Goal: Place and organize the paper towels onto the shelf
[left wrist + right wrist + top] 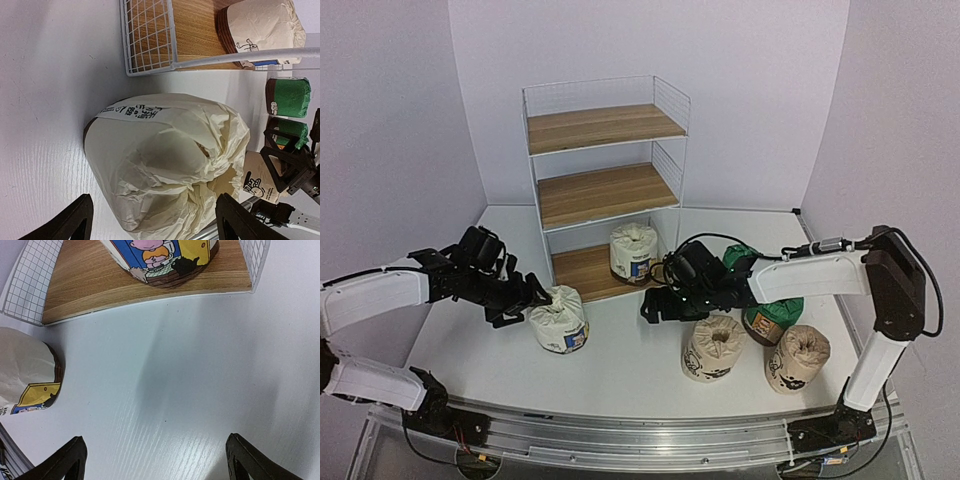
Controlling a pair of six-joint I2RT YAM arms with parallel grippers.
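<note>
The shelf (605, 185) stands at the back centre. One white roll with a blue-orange label (633, 252) stands on its bottom board; it also shows in the right wrist view (160, 260) and the left wrist view (260, 27). A second white roll (558, 320) stands on the table. My left gripper (542, 296) is open at its gathered top; in the left wrist view the roll (165, 160) sits between the spread fingers (70, 222). My right gripper (655, 305) is open and empty over bare table (157, 460). Two green rolls (772, 318) and two beige rolls (712, 347) stand at the right.
The other green roll (745, 258) is partly hidden behind my right arm. The second beige roll (797, 358) stands near the right front. The shelf's top and middle boards hold nothing. The shelf's wire side (150, 35) is close to the left roll. Walls enclose the table.
</note>
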